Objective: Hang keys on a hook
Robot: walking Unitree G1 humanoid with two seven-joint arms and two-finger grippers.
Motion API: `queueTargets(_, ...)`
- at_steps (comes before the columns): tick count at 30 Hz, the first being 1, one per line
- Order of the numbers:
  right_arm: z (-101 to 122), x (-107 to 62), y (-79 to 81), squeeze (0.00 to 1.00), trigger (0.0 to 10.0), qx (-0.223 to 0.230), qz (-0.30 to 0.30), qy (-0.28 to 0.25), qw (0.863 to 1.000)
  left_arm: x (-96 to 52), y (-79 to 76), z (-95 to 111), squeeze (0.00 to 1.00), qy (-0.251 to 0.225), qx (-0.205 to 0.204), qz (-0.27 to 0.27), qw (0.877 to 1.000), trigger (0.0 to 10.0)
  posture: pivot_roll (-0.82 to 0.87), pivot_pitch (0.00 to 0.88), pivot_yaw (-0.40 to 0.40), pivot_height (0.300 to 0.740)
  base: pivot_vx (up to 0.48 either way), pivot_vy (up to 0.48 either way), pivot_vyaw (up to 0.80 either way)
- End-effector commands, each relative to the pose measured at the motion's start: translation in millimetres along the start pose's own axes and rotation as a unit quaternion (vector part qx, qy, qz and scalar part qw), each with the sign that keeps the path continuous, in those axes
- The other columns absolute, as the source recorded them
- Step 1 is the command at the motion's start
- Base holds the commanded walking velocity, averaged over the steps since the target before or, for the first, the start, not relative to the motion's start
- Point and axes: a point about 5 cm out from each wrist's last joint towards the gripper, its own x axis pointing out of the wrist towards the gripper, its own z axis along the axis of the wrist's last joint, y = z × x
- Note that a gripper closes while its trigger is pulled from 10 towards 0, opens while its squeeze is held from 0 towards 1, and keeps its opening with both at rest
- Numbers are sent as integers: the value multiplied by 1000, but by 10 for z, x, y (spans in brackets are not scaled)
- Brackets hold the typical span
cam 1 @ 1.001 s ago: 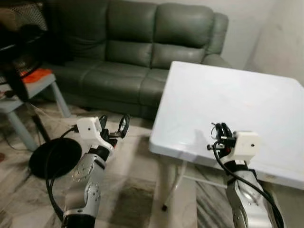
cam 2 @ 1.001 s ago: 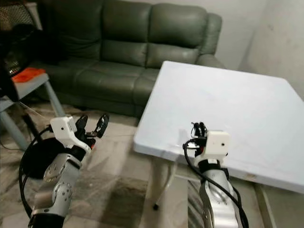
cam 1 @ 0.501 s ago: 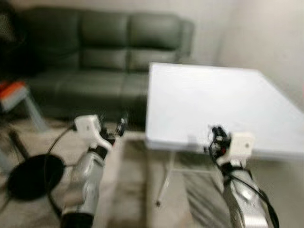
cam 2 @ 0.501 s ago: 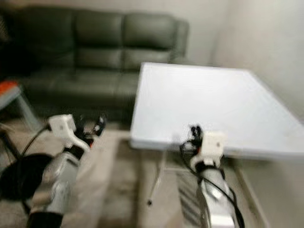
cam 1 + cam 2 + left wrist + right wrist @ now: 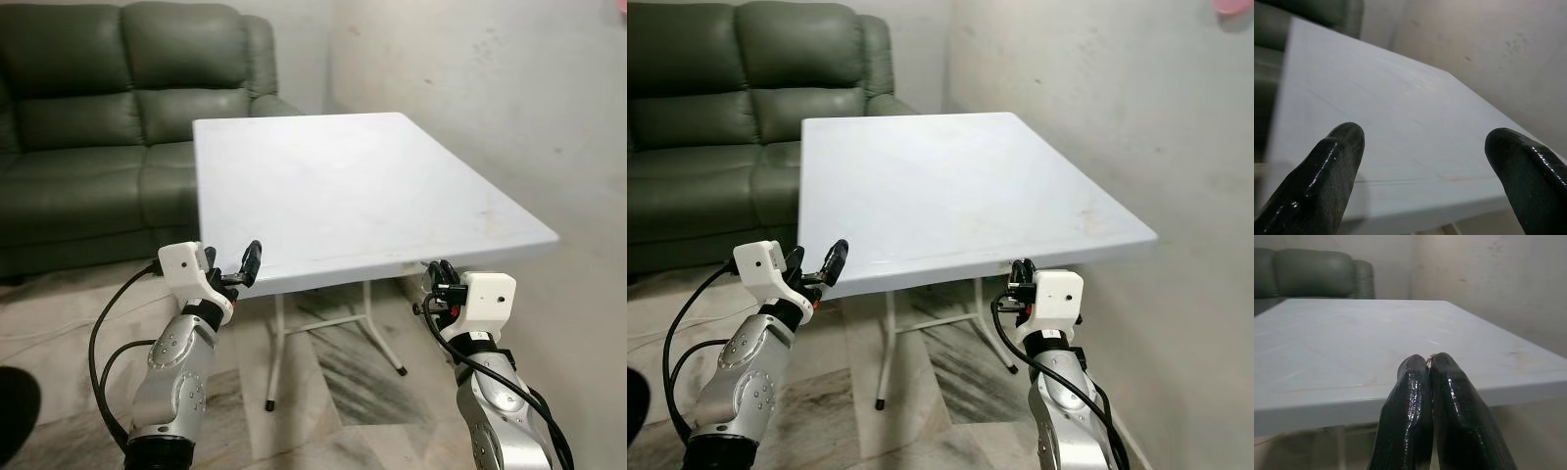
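right gripper jaws pinched tight on a tiny metal key ring, left gripper jaws spread wide on nothing, both just shy of the near edge of one white surface, one green sofa behind, wall to the right, open tiled floor underneath

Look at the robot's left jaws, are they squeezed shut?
No, in the left wrist view the two black fingers of the left gripper stand wide apart, with the white table showing between them.
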Motion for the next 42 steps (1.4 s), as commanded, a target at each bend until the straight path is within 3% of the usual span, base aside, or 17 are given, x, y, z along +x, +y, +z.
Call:
queueTargets(1,44,34,16,0,10000,-2,3,-5,1000,40,-19,33,0,5,8,-6,1000,10000,-34,0,-52,740,0,0,-769)
queueTargets(17,32,33,96,0,10000,6,1,-3,1000,84,-107,78,0,2,14,-41,999,10000,-41,6,-30,740,0,86,-764)
queueTargets(27,8,-7,113,0,10000,10,-2,3,1000,79,-65,42,0,31,0,-3,1000,10000,-40,12,-28,740,0,84,-759)
queueTargets(42,3,-17,136,0,10000,12,-2,4,1000,58,-50,60,0,38,6,5,999,10000,-39,7,-26,740,0,0,-756)
